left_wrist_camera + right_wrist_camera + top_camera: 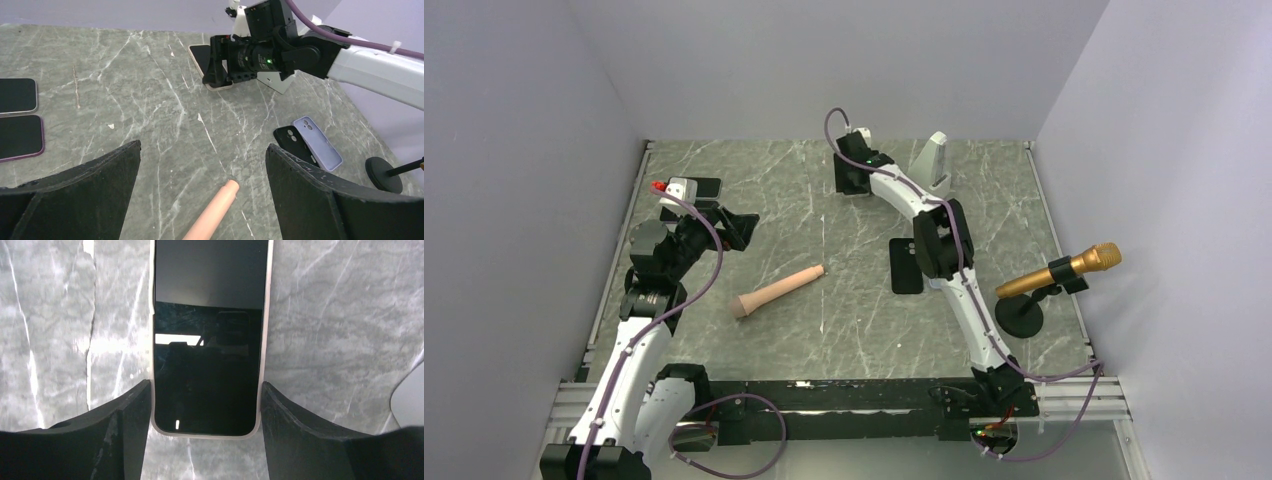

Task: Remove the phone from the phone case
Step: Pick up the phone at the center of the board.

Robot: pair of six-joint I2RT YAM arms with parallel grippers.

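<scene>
The phone (207, 340), dark screen up in a beige case, lies flat on the marble table at the far centre; it also shows in the left wrist view (200, 52). My right gripper (206, 405) is down over its near end, one finger against each long side of the case. From above the right gripper (852, 185) covers the phone. My left gripper (739, 228) is open and empty at the left, held above the table. In its own view the left gripper (203, 145) frames bare table and a pink rod.
A pink rod (776, 291) lies mid-table. A black case (287, 142) and a lilac case (317, 142) lie beside the right arm. Two more phones (17, 95) lie at the left. A gold microphone (1064, 270) on a stand is at the right, a white stand (934, 160) at the back.
</scene>
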